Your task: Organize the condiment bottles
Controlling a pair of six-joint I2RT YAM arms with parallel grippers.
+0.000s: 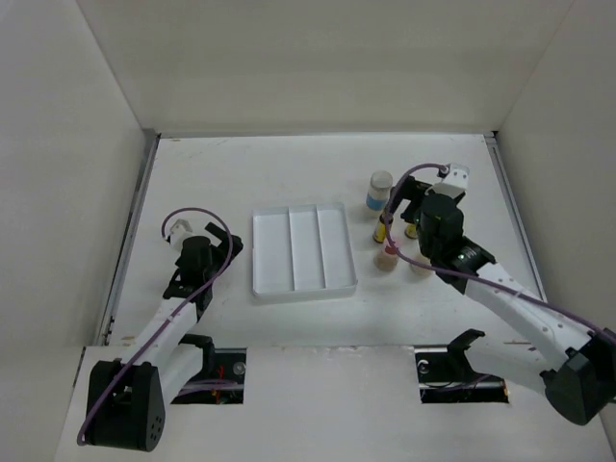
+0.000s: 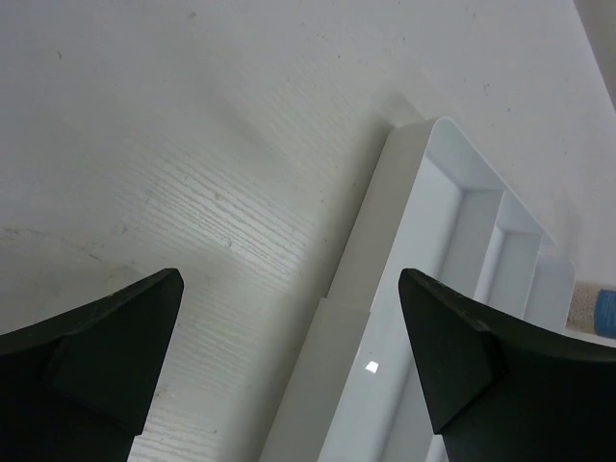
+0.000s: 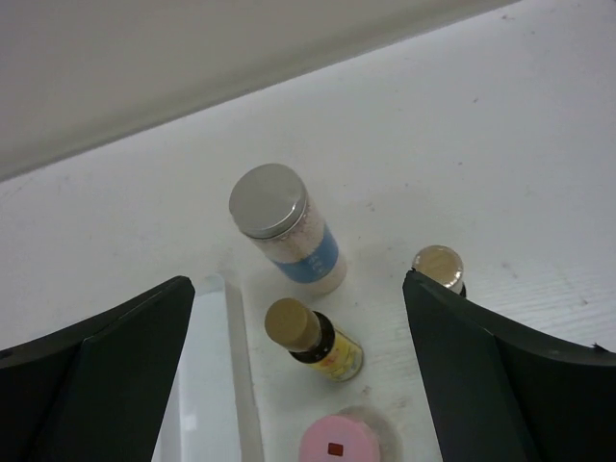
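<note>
The white desk (image 1: 212, 183) carries a white three-compartment tray (image 1: 306, 248) at its middle, all three compartments bare. The five condiment bottles stand upright in a close cluster on the desk, just right of the tray.

The right tool (image 3: 298, 281) hangs over that cluster with its fingers spread wide, gripping nothing. In its wrist view the nearer bottles sit in the gap between them.

The left tool (image 2: 289, 279) is also spread wide and empty, poised above bare desk beside the tray's left wall.

In the cluster, the clear grey-lidded jar (image 3: 284, 226) with a blue label stands farthest back. In front of it are two slim dark tan-capped bottles, one (image 3: 313, 342) yellow-labelled and the other (image 3: 438, 267) beside the right finger. The squat pink-topped bottle (image 3: 337, 445) stands nearest, and the cream-topped bottle (image 1: 421, 264) is half hidden under the right arm.
</note>
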